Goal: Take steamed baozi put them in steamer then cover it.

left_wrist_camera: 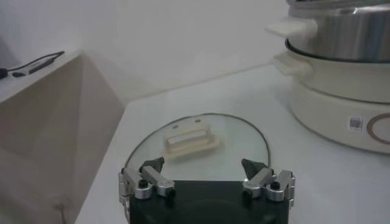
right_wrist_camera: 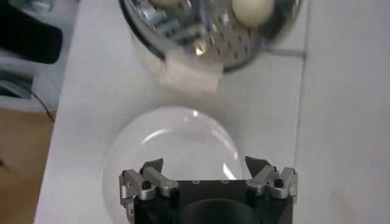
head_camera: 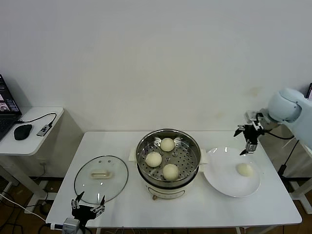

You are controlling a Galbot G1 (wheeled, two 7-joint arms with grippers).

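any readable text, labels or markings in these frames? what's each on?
No text can be read.
Steamer base: small square code-like sticker and a ring-shaped mark, both too blurred to read.
Laptop screen at the left edge: content too small to read.
Cover, plate: no markings seen.

Open round steel steamer stands mid-table, reachable from above. Flat round glass cover lies left, shallow white plate right; bare tabletop along front edge.
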